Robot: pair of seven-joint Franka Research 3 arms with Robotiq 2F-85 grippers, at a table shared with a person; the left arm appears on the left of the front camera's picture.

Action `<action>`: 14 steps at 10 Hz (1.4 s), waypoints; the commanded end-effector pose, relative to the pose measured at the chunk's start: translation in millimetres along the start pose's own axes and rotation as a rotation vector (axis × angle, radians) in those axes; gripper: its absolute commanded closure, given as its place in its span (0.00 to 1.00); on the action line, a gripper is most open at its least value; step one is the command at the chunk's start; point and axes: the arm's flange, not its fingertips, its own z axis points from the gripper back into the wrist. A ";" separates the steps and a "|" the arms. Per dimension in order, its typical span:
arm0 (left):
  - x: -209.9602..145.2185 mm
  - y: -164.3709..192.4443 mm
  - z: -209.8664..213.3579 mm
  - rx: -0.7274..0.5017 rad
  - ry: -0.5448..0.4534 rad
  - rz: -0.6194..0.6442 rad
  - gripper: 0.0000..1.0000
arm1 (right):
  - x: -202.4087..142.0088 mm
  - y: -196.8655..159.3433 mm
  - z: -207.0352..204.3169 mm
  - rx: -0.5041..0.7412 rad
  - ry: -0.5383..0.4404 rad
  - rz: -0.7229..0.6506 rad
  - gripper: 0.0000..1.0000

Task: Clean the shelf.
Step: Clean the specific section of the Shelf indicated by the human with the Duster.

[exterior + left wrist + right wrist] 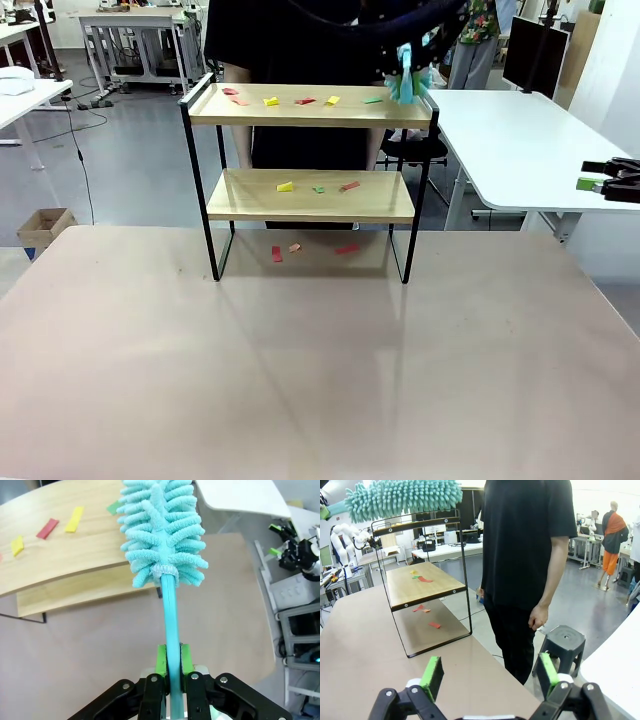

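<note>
A small two-tier shelf (310, 118), two light wooden boards in a thin black metal frame, stands upright at the middle of the far edge of your pale beige table (320, 380). Small red, yellow and green paper scraps (271, 101) lie scattered on its top board. More lie on the lower board, and a few red and orange ones lie on the table between its legs. The head of a fluffy teal microfiber duster (162, 530) hangs at the right end of the top board, beside a green scrap; you cannot tell whether it touches the wood. Your left claw (170, 657) is clamped tight on the duster's thin teal handle, a green pad on either side. Your right claw (490, 675) stands wide apart and empty at the table's right side, well apart from the shelf. A person (525, 540) in a black T-shirt stands just behind the shelf, one hand (538, 617) hanging at their side.
</note>
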 end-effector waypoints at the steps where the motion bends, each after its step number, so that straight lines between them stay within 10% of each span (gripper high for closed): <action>1: -0.4 -1.7 -3.7 0.036 -0.004 0.034 0.87 | 3.2 0.5 -1.5 0.002 -0.002 0.005 0.00; 14: 5.4 52.5 -8.8 0.107 0.077 0.103 0.87 | 3.2 0.5 -1.5 0.002 -0.002 0.005 0.00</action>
